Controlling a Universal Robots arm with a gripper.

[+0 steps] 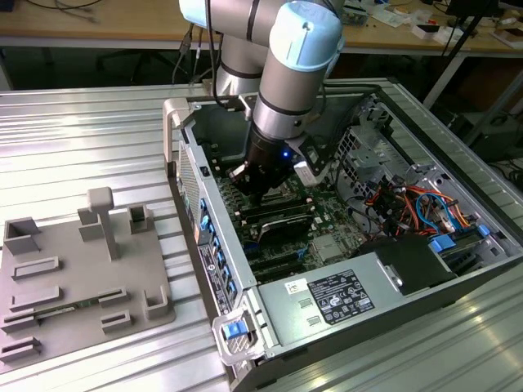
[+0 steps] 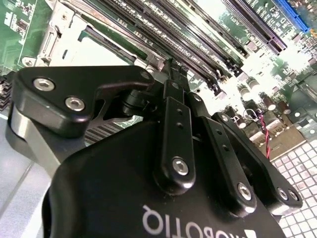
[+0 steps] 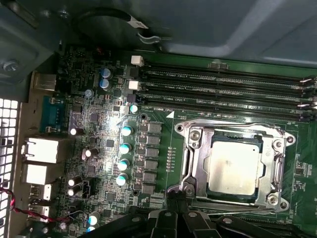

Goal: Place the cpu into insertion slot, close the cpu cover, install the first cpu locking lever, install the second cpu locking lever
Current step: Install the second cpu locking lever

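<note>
You are looking at the cpu [image 3: 234, 167] already sitting in the insertion slot with the cpu cover [image 3: 233, 166] lying closed over it, while your tool [image 3: 177, 196], fingers pressed together, is working at the socket's edge, levers seemingly unfinished.

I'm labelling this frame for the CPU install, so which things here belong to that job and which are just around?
Part of the job:
the cpu, seated in the insertion slot
the cpu cover, lying closed around it
the gripper, beside the cover's edge

Just around:
memory slots
power supply box
grey parts tray
</note>
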